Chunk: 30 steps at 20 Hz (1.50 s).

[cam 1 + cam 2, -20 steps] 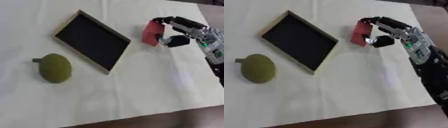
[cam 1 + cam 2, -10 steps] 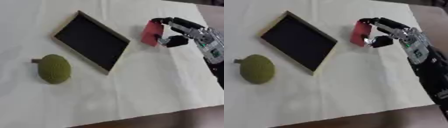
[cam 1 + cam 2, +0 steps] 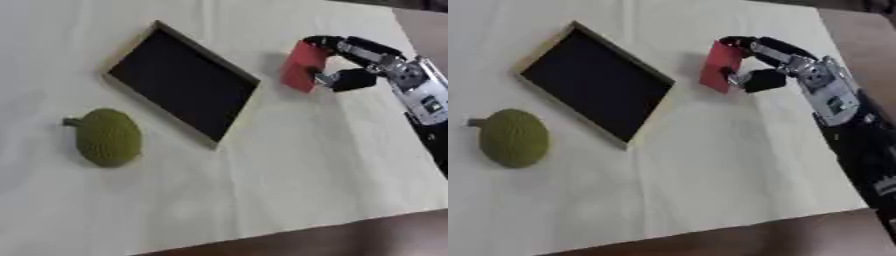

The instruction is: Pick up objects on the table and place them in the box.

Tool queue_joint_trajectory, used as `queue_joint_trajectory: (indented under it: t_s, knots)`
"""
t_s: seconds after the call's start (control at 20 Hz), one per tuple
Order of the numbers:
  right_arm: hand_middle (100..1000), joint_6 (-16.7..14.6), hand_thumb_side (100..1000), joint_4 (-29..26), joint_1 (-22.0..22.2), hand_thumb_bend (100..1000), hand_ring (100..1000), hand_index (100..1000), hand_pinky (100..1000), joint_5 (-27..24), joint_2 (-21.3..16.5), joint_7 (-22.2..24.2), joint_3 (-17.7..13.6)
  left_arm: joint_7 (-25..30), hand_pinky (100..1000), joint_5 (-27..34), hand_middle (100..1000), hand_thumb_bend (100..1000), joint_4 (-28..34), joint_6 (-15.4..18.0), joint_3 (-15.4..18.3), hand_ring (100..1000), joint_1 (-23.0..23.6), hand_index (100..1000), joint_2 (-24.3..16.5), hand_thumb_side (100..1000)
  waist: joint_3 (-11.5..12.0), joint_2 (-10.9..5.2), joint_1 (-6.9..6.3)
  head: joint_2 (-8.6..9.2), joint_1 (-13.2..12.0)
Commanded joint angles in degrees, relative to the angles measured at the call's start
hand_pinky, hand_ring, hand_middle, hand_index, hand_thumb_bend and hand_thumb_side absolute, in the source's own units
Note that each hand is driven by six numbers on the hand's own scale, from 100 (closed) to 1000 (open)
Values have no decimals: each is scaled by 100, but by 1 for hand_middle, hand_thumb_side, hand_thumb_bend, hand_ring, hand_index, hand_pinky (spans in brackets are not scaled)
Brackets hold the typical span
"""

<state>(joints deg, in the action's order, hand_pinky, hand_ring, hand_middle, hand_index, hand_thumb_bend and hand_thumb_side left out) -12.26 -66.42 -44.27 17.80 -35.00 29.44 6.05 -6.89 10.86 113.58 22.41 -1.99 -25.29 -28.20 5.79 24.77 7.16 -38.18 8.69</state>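
My right hand [image 3: 353, 64] has black fingers [image 3: 328, 42] with silver joints. Behind it my forearm [image 3: 831, 98] wears a pale silver-grey casing with small dark markings, then turns black nearer me.

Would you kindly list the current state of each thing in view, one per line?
Right hand: fingers curled round the red block.
Red block: held in the right hand, right of the box.
Box: open, shallow, nothing in it, flat on the table.
Green fruit: lying on the table, untouched, left of the box.
Left hand: not in view.
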Motion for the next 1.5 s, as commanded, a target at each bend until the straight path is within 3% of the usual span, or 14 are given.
queue_joint_trajectory:
  t_s: [0.05, 0.3, 0.65, 0.9, 0.95, 1.05, 1.5]
  knots:
    - [501, 81, 231, 87, 74, 100, 821, 961, 884, -445, -23, 40, 106, 0, 765, -6, 740, 100, 101, -20, 15, 799, -73, 803, -56, 652, 8, -68, -60, 68, -1]
    - [465, -6, 211, -56, 101, 100, 782, 896, 861, -1116, -84, 99, 44, 4, 766, 2, 740, 100, 101, -22, 17, 799, -76, 802, -52, 652, -5, -69, -71, 60, -13]
    - [413, 102, 207, -124, 42, 100, 734, 680, 831, -1701, -193, 414, -47, 18, 766, 16, 740, 100, 101, -31, 11, 800, -74, 802, -45, 653, -19, -74, -75, 39, -17]
    - [392, 229, 208, -210, -126, 100, 733, 658, 827, -1880, -360, 368, -113, 27, 766, 27, 740, 100, 101, -36, 9, 800, -69, 803, -47, 652, -33, -94, -71, 19, -10]
    - [390, 227, 244, -222, -159, 100, 733, 654, 824, -1896, -395, 328, -114, 26, 766, 29, 740, 100, 101, -36, 8, 800, -71, 803, -49, 652, -34, -98, -71, 14, -10]
    - [387, 195, 205, -242, -222, 100, 733, 652, 820, -1900, -457, 190, -119, 28, 766, 31, 740, 100, 101, -33, 7, 800, -72, 803, -56, 652, -35, -106, -71, 5, -7]
    - [384, -325, 198, -479, -433, 100, 721, 652, 789, -1553, -633, -632, -62, 41, 767, 40, 741, 100, 101, -33, 2, 801, -55, 803, -65, 652, -49, -137, -85, -25, -1]
